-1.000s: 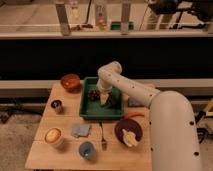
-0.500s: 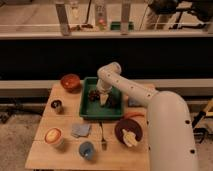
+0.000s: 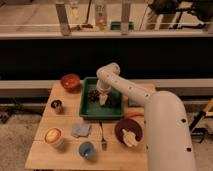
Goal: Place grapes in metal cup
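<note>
We're on the wooden table [image 3: 62, 120] now.
Green tray [image 3: 92, 113] at centre, the gripper [image 3: 102, 98] spread open down inside it; orange bowl [image 3: 70, 82] upper left, metal cup [image 3: 56, 106] at left, then pale cup [image 3: 53, 136], grey cloth [image 3: 80, 130], blue cup [image 3: 86, 150] and fork [image 3: 103, 141] below, dark plate [image 3: 120, 131] lower right.

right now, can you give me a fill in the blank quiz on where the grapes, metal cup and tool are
1. The grapes lie in the ___ tray.
2. The tool is down in that tray, just ___ of the grapes in the picture.
3. The metal cup stands on the ___, outside the tray.
4. The cup beside the fork is ___.
Missing words: green; right; table; blue.
</note>
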`<control>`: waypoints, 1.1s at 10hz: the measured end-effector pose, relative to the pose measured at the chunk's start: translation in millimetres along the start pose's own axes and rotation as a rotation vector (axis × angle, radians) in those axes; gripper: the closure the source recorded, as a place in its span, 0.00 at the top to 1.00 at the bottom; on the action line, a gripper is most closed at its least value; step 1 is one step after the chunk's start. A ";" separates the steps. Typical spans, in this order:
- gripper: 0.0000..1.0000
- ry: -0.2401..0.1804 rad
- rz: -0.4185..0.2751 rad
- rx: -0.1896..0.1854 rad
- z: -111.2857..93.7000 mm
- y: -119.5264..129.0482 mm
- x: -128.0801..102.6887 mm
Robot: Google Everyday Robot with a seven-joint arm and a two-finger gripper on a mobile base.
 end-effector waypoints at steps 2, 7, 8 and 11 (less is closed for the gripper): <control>0.80 0.003 0.002 -0.007 3.7 -0.3 -3.5; 0.80 0.013 0.012 -0.019 7.9 1.0 -4.8; 0.80 0.015 0.012 -0.023 8.4 0.6 -6.6; 0.80 0.022 0.021 -0.031 10.3 1.8 -5.1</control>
